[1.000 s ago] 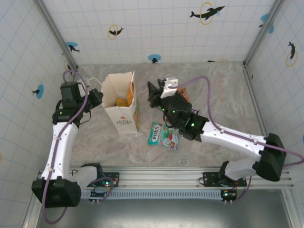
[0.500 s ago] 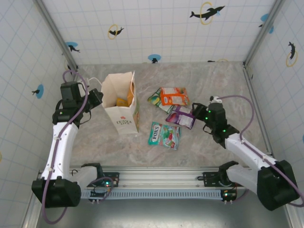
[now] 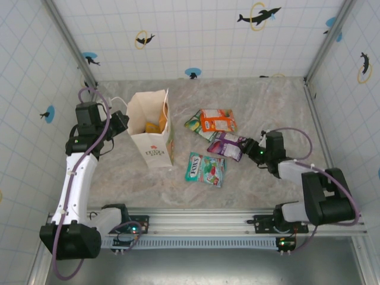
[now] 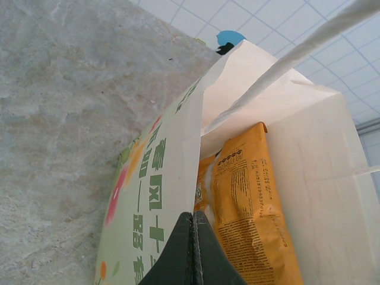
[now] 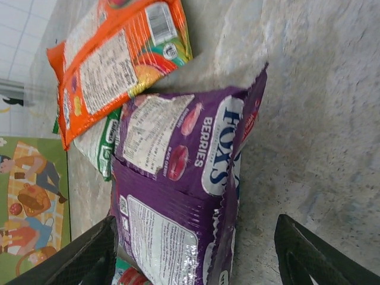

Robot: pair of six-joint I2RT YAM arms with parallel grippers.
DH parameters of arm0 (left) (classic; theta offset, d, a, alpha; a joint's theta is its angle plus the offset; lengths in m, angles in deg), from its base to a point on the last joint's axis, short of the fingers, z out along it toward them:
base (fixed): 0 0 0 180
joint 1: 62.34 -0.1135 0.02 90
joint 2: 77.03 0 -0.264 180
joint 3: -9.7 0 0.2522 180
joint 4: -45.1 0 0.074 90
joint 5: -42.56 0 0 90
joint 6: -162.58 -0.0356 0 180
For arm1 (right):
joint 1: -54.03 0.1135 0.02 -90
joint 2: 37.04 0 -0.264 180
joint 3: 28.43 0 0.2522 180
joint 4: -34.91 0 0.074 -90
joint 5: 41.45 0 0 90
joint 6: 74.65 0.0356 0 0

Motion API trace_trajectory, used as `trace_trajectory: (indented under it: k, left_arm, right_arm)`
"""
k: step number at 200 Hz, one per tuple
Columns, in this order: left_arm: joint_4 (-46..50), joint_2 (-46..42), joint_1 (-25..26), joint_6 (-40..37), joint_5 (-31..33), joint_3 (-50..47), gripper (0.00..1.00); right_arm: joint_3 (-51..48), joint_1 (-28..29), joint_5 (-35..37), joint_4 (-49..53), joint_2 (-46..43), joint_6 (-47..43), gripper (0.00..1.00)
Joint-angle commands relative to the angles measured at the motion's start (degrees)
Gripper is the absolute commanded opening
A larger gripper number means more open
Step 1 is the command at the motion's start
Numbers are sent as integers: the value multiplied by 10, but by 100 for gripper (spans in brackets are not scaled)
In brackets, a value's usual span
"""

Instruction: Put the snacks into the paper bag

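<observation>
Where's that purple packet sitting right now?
Seen from above, the purple packet lies on the table right of centre, between the orange packet behind it and the teal packet in front; the right gripper stands open at its right end.

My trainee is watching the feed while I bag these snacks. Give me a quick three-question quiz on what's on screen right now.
1. True or false: the paper bag is empty.
2. The left end effector is: A open in the air; B shut on the bag's rim; C shut on a loose packet.
3. What colour is the packet nearest the open right end effector?
Key: 1 false, a yellow-orange packet sits inside. 2 B. 3 the purple packet.
</observation>
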Motion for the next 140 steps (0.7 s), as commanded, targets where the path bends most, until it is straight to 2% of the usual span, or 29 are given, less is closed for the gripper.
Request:
trace_trajectory:
  k: [1,31,59,86,113,140]
  left_arm:
    - [-21,-7,2,2,-8,0,0]
    - [-23,-4,1,1,-9,-1,0]
    - [-22,-1,2,1,-13,-2,0]
    - [-22,-3,2,-1,-9,-1,0]
    - [-18,-2,2,-4,-8,-3,0]
    - [-21,-2,1,-3,-10,-6,0]
  right_arm:
    - [5,-2,-30,-68,26,20,71]
    - [15,3,-50,-132,74,53,69]
    - [35,12,-52,-143,109,57,67]
    - [38,13,-47,-162,132,67,61]
    - [32,14,-39,-168,133,75,33]
    - [18,16,-13,-158,95,76,14]
